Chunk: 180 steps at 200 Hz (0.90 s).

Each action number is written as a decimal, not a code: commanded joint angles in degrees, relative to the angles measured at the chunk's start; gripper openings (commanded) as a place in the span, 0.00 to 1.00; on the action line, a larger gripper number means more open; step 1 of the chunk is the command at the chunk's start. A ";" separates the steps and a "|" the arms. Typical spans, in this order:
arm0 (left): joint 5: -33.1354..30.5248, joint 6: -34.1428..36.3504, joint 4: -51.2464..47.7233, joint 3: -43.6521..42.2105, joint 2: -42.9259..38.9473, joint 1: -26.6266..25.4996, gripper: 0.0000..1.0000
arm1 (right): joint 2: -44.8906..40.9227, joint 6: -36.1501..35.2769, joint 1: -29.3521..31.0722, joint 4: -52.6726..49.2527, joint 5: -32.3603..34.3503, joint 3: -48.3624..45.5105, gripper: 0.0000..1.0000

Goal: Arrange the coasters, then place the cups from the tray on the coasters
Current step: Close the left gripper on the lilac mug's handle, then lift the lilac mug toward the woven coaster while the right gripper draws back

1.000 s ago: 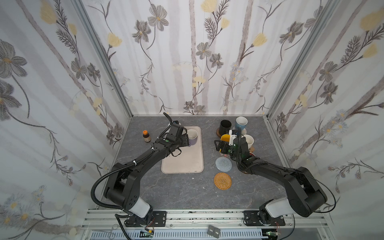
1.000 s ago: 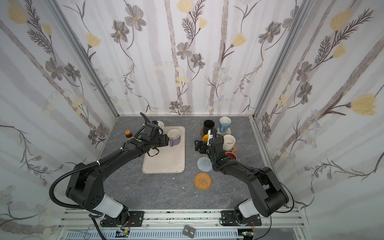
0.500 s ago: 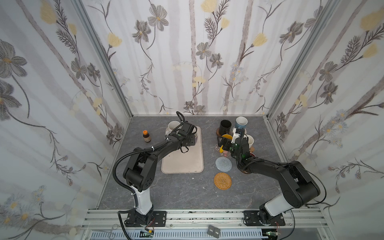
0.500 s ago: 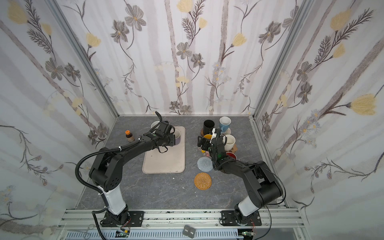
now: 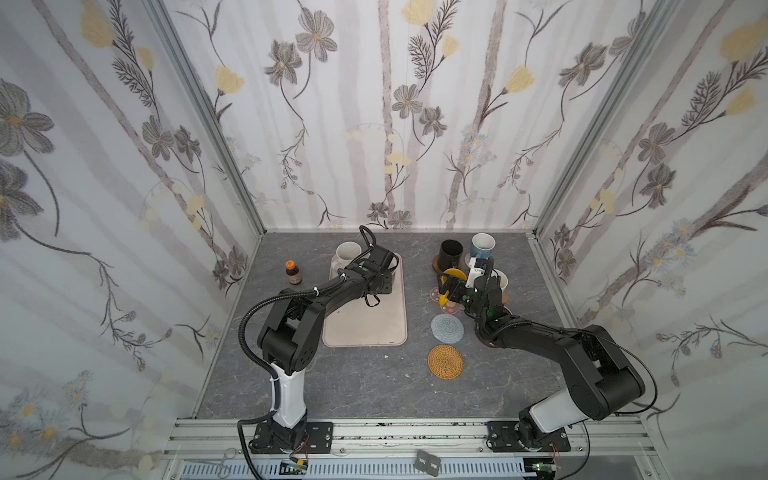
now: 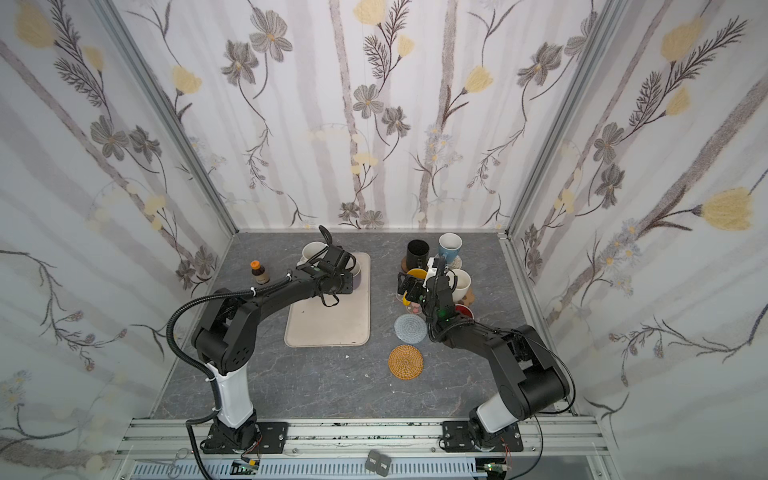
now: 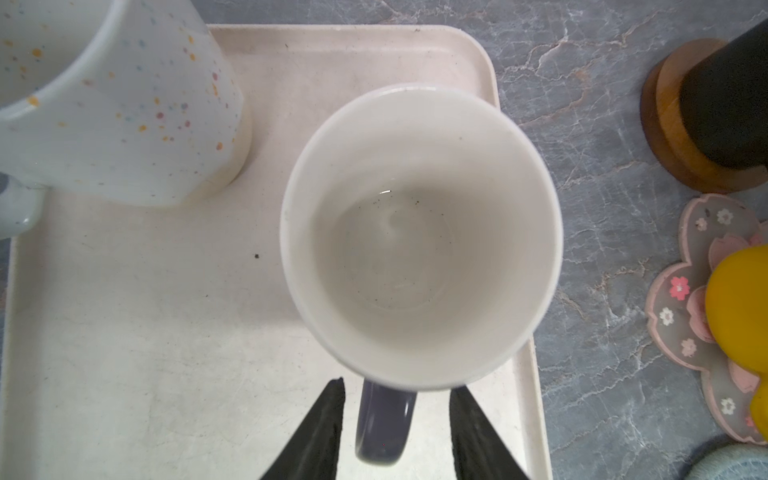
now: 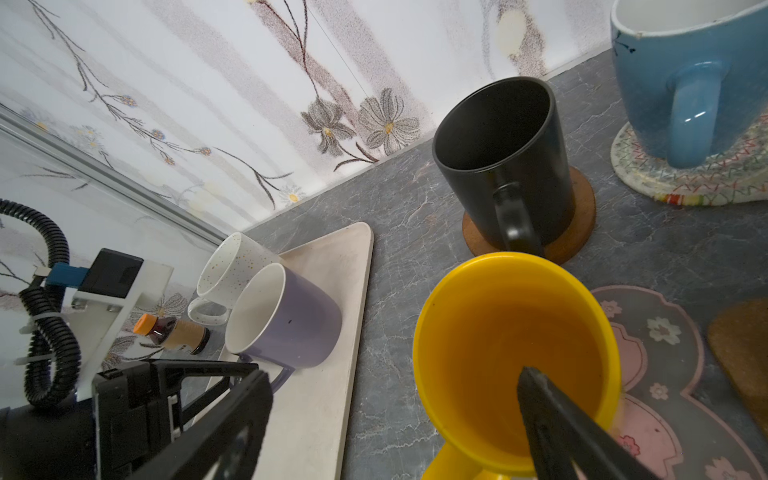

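Left gripper [image 7: 397, 386] has advanced astride lavender mug [image 7: 419, 232] handle — part-open, not touching — right gripper [image 8: 395, 372] wide open astride yellow mug [image 8: 511, 332] rim.

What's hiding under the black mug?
A round brown wooden coaster sits under the black mug. Only its edge shows around the mug's base. The middle is covered, so I cannot see that part.

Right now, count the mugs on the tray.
2. The speckled white mug stands at the far left corner of the tray; the lavender mug stands beside it, near the right edge. None seems hidden.
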 commanded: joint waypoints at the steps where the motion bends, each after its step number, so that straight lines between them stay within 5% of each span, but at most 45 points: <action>1: -0.78 0.12 -0.65 0.82 1.08 0.00 0.42 | -0.65 0.68 0.02 -0.23 -0.01 -0.19 0.93; 73: -0.88 0.99 -1.06 3.13 3.60 0.00 0.32 | -0.88 0.92 0.06 0.04 -1.05 -0.18 0.92; 180: -1.53 2.77 -1.70 5.27 3.83 -0.10 0.02 | -1.34 0.41 0.17 -1.35 -3.31 0.86 0.92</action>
